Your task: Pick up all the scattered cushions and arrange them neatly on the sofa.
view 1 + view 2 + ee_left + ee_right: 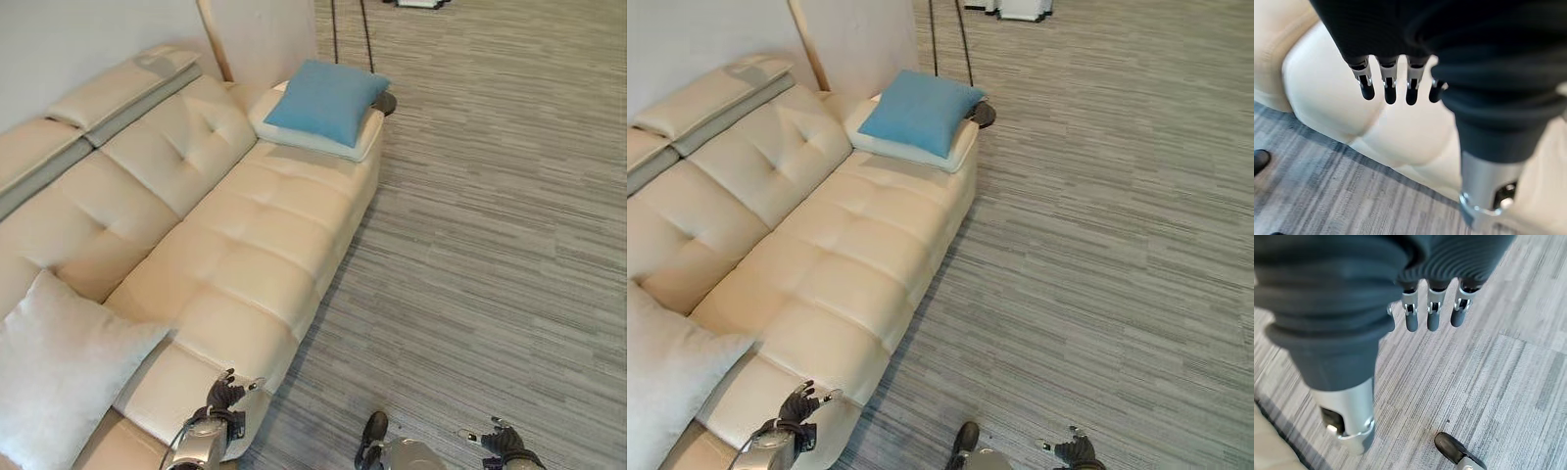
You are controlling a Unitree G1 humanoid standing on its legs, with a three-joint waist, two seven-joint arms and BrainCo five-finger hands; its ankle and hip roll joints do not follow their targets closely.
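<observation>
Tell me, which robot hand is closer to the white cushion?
Left. The left robot hand hangs over the sofa's front edge, beside the white cushion. The right robot hand is over the carpet.

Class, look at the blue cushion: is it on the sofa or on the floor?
On the sofa. The blue cushion lies flat atop the cream armrest at the sofa's far end, off the carpet.

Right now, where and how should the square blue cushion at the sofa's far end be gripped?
Grip the square blue cushion by its free near corner, coming from the carpet side: it lies flat on the pale armrest, that edge overhanging. Both left hand and right hand hold nothing.
</observation>
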